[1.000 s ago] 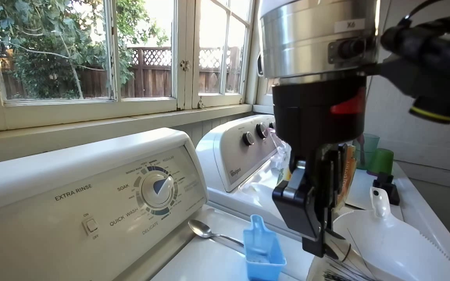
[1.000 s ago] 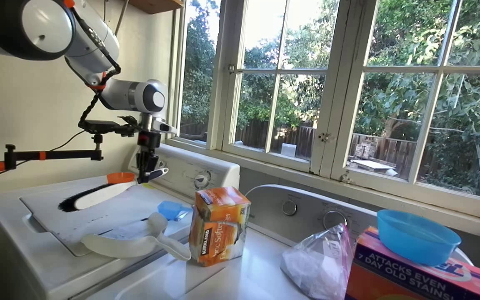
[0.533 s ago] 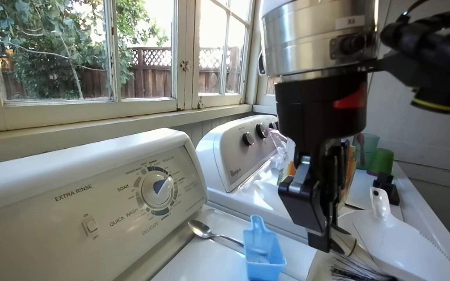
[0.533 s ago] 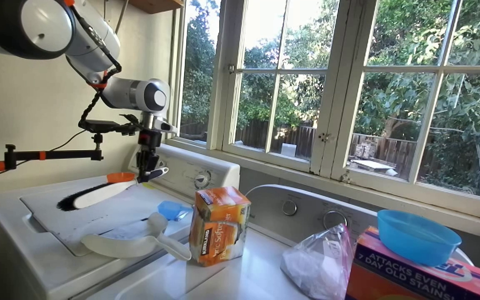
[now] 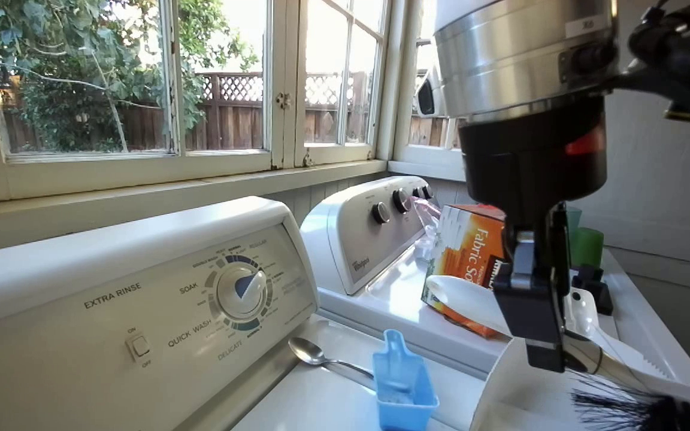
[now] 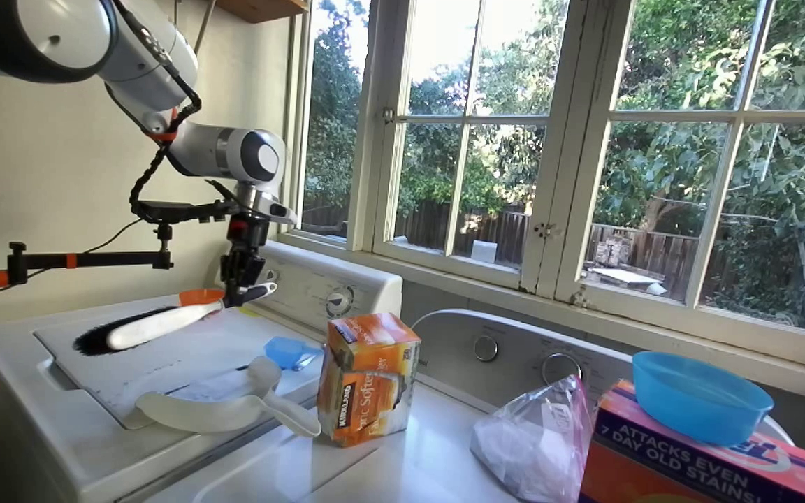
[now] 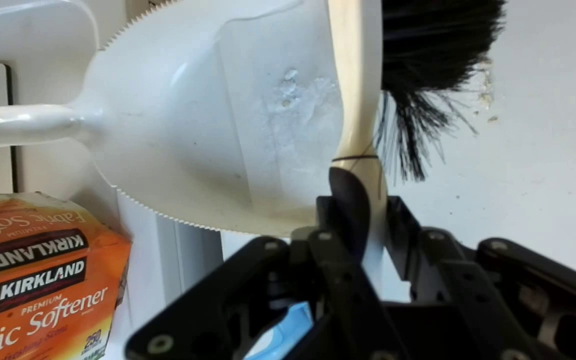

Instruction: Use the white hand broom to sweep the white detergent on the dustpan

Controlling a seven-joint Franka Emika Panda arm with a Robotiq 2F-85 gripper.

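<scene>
My gripper (image 7: 358,215) is shut on the handle of the white hand broom (image 7: 360,95), with one finger on each side. The broom's black bristles (image 7: 433,45) hang past the open front of the white dustpan (image 7: 168,125), and its white back covers part of that front edge. White detergent (image 7: 288,92) lies in clumps and a thin film inside the pan. Some pale crumbs (image 7: 487,95) sit on the washer lid beside the bristles. In an exterior view the broom (image 6: 165,325) is tilted over the lid behind the dustpan (image 6: 200,413); whether its bristles touch the lid, I cannot tell.
An orange fabric softener box (image 6: 371,377) stands beside the dustpan handle. A blue scoop (image 5: 405,389) and a metal spoon (image 5: 312,352) lie near the control panel (image 5: 219,299). An orange bowl (image 6: 196,297) sits behind the broom. Farther off is a bag of white powder (image 6: 535,440).
The gripper has carried the broom to the right in one exterior view, and slightly left in another, tilting a little. The softener box now shows more from behind the gripper. The grip is unchanged.
</scene>
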